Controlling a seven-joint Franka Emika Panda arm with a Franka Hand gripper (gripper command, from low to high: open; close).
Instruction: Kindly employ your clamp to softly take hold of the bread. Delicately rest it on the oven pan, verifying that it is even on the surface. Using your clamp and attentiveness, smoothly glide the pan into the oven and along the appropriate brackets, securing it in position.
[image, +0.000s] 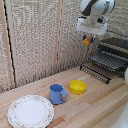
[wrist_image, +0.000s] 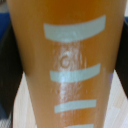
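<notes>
in the exterior view a plate (image: 30, 111), a mug (image: 57, 93) and a yellow bowl (image: 77, 86) lay along the table (image: 100, 107). toward that view's right the clamp (image: 88, 39) hung clenched on the bread (image: 87, 41), held high with its long axis roughly level. the pan (image: 106, 61) lay below and to the right of the bread, drawn out in front of the oven (image: 116, 46).

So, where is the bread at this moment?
The bread hangs in the clamp, in the air at the exterior view's upper right, just left of the oven and above its pulled-out oven pan. It fills the wrist view.
</notes>
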